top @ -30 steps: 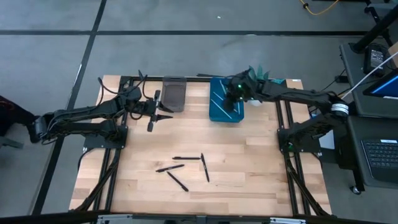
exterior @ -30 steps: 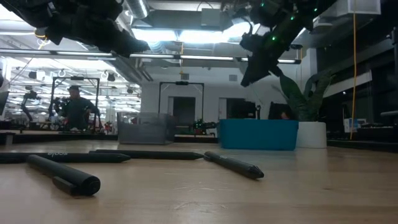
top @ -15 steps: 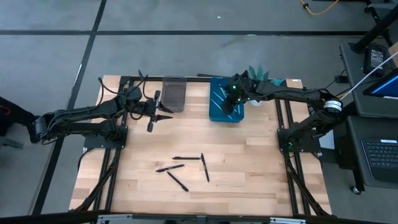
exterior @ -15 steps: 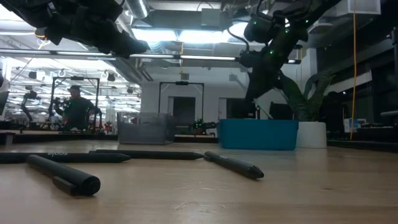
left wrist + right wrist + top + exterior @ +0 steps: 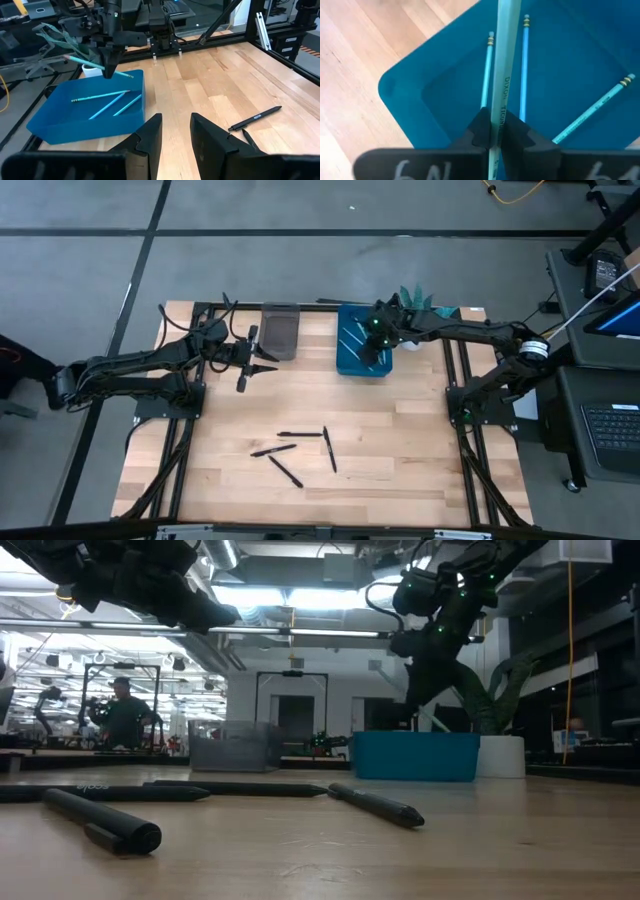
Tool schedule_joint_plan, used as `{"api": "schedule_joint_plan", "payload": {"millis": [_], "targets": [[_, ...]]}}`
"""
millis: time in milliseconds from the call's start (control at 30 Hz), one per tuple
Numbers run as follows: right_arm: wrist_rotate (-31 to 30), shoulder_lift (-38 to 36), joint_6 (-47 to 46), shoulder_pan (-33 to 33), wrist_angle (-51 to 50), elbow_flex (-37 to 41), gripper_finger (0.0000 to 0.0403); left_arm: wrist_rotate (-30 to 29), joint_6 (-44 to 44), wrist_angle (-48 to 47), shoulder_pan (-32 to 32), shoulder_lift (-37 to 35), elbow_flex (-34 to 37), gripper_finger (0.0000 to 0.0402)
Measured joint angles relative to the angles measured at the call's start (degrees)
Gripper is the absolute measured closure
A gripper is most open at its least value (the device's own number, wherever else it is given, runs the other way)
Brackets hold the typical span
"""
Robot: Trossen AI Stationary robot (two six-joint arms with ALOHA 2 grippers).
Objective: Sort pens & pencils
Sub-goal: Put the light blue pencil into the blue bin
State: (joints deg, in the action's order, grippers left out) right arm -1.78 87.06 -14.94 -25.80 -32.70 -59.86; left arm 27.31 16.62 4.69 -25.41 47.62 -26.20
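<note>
Over the last second we have turned our right gripper over the blue bin and lowered it, fingers pinching a teal pencil above the three pencils already inside. That puts the fourth nearly ready to drop. Our left gripper, fingers spread and empty, waits near the grey bin; four black pens remain on the counter.

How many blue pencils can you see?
4: three pencils lie in the blue bin; the fourth pencil is pinched in the right gripper above it.
</note>
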Motion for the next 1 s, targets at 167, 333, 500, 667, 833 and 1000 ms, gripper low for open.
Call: {"api": "schedule_joint_plan", "payload": {"millis": [167, 333, 500, 667, 833, 1000], "targets": [[0.20, 2.56, 0.44, -0.21, 0.72, 0.00, 0.0380, 0.01, 0.00, 0.00, 0.00, 0.00, 0.00, 0.0307], [0.76, 5.95, 1.75, -0.69, 1.38, 0.00, 0.0380, 0.24, 0.00, -0.15, 0.09, 0.00, 0.00, 0.0307], [2.52, 8.56, 2.17, -2.46, 1.66, 0.00, 0.0379, 0.24, 0.01, -0.55, 0.09, 0.00, 0.00, 0.0307], [3.45, 10.86, 3.72, -4.19, 2.21, 0.00, 0.0379, 0.22, 0.02, -1.26, 0.09, 0.00, 0.00, 0.0307], [3.79, 11.75, 5.04, -5.77, 2.72, 0.00, 0.0379, 0.22, 0.02, -1.36, 0.09, 0.00, 0.00, 0.0307], [4.65, 11.75, 5.16, -6.27, 3.44, 0.00, 0.0368, 0.22, 0.01, -1.34, 0.09, 0.00, 0.00, 0.0307]]}}
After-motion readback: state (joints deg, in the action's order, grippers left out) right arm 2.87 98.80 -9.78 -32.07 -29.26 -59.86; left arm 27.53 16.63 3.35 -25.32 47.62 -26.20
